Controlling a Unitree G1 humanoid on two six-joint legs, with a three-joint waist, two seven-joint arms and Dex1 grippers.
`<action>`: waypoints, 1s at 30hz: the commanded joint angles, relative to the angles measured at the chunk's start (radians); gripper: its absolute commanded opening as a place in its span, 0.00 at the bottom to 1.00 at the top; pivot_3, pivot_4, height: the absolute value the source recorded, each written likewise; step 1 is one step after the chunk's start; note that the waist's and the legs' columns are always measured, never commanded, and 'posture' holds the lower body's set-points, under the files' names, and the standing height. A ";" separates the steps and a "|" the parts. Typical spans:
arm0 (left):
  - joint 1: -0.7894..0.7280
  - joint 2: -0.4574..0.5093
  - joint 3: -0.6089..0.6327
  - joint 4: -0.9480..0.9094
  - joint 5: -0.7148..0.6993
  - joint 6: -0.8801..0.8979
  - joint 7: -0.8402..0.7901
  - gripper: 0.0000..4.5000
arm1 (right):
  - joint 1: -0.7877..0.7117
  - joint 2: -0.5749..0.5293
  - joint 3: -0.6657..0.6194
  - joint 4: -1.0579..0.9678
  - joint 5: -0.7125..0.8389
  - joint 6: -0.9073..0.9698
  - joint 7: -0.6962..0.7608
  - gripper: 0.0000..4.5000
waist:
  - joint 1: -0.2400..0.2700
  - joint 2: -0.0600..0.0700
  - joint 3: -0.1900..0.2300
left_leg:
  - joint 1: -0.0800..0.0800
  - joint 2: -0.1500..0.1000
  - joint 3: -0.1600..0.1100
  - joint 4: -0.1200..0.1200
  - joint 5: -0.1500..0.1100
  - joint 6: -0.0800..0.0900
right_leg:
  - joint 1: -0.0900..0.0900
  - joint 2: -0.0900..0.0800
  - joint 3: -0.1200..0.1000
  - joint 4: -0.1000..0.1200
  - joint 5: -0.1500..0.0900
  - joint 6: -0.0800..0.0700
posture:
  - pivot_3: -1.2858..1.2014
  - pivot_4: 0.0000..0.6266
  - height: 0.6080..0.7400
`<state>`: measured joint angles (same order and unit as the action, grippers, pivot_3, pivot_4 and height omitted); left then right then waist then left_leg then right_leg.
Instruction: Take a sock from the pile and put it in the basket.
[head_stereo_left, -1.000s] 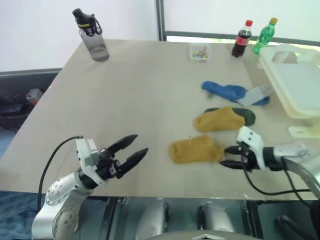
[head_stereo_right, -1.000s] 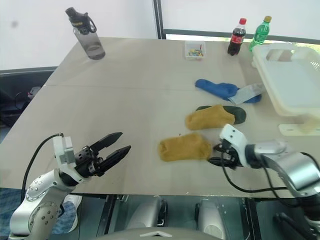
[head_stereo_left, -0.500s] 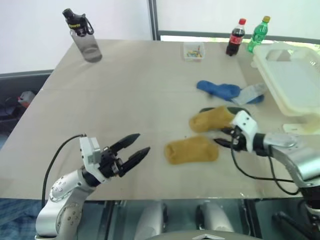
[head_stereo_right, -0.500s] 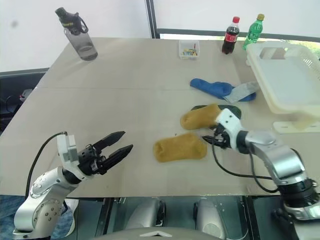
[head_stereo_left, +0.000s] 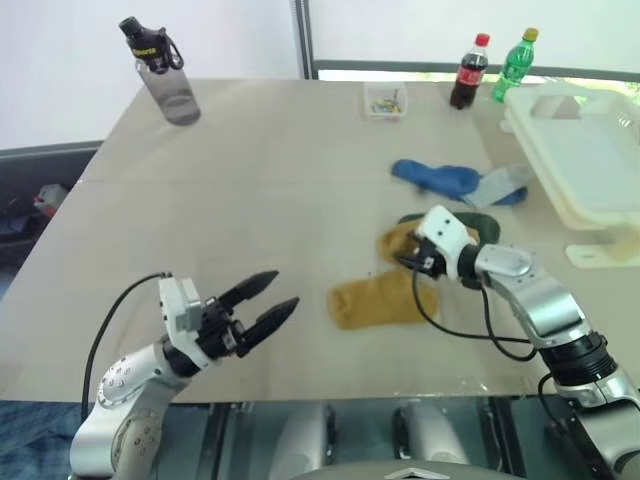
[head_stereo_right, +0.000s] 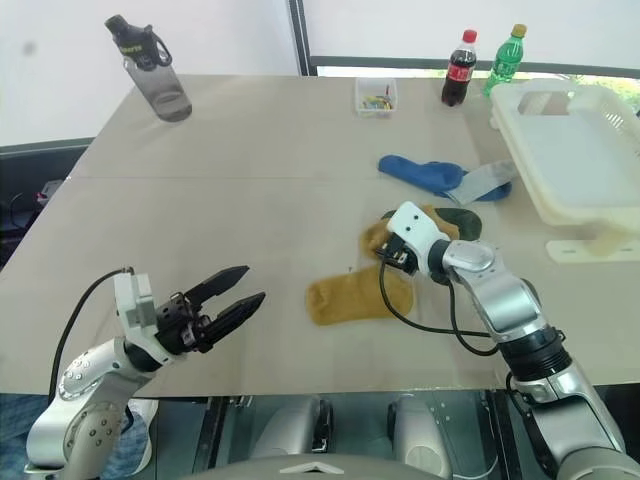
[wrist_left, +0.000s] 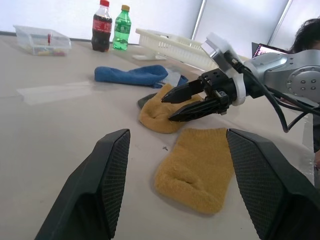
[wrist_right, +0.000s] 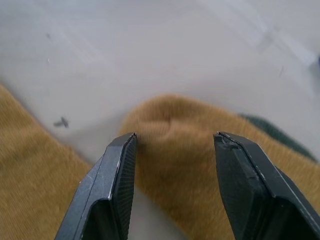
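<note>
Two mustard-yellow socks lie on the surface (head_stereo_left: 250, 190) in the left eye view: the near one (head_stereo_left: 380, 298) flat, and the sock (head_stereo_left: 400, 240) the right gripper (head_stereo_left: 408, 262) hangs over, resting partly on a dark green sock (head_stereo_left: 487, 226). A bright blue sock (head_stereo_left: 435, 178) and a pale grey one (head_stereo_left: 508, 183) complete the pile. The white basket (head_stereo_left: 590, 215) stands near the surface's right edge, with bare surface between it and the pile. The left gripper (head_stereo_left: 268, 305) hovers spread wide and empty near the front edge.

The left wrist view shows the right gripper's black fingers (wrist_left: 185, 91) parted just above the sock's rounded end.

The right wrist view shows its jaws apart, straddling that bulging toe. The knit looks soft, light and limp; pinching the raised fold should lift it, though it will dangle and may drag the green sock.
</note>
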<state>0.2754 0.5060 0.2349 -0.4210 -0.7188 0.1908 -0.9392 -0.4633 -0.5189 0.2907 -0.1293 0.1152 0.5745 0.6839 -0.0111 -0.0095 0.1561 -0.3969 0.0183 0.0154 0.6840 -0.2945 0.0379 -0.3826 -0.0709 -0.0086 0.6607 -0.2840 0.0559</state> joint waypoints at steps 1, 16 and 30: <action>0.008 0.002 0.020 -0.035 -0.007 -0.021 -0.006 0.73 | 0.003 -0.003 0.005 -0.008 -0.016 -0.017 0.018 0.35 | -0.001 0.000 0.000 | 0.000 0.000 0.000 0.000 0.000 0.000 | 0.000 0.000 0.000 0.000 0.000 0.000 | 0.52 0.24 1.00; -0.001 0.003 0.016 -0.024 -0.005 -0.028 -0.007 0.73 | -0.095 0.133 0.059 0.015 -0.034 -0.037 0.022 0.01 | -0.004 0.001 0.000 | 0.000 0.000 0.000 0.000 0.000 0.000 | -0.002 0.000 0.000 0.002 0.000 0.000 | 0.52 0.24 1.00; 0.010 -0.010 0.004 -0.031 0.006 -0.038 -0.001 0.73 | -0.229 0.352 0.207 0.206 -0.115 -0.087 0.031 0.06 | -0.004 0.001 0.001 | -0.001 0.000 0.001 -0.001 0.002 -0.004 | -0.003 0.000 0.001 0.002 0.000 0.000 | 0.52 0.24 1.00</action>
<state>0.2792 0.4984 0.2331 -0.4211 -0.7101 0.1685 -0.9380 -0.6704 -0.1673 0.5044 0.0918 0.0044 0.5149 0.7038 -0.0152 -0.0084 0.1568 -0.3976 0.0183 0.0170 0.6835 -0.2923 0.0340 -0.3857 -0.0708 -0.0077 0.6626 -0.2839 0.0560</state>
